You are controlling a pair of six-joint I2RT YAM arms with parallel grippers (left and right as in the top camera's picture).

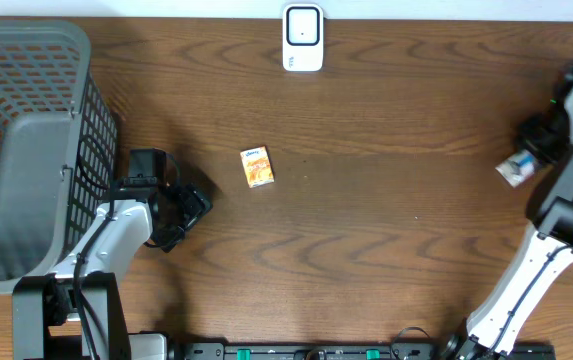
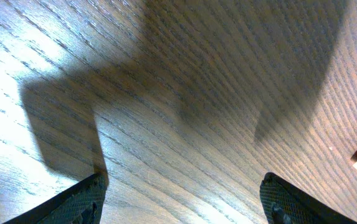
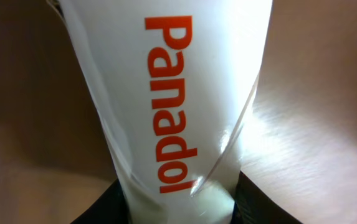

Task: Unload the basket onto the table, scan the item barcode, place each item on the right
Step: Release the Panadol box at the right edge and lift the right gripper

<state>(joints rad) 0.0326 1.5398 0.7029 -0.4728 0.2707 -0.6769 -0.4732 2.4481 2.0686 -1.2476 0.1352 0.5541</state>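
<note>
right tool (image 3: 181,200) clamps the white panadol pack (image 3: 172,93) at the right edge of the tabletop (image 1: 386,220); left tool (image 2: 181,205) stands open just above the wood, right of the grey basket (image 1: 28,38); the white scanner (image 1: 303,38) sits far centre, well apart.

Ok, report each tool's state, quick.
Left tool: open, holding nothing.
Right tool: closed on the Panadol pack.
</note>
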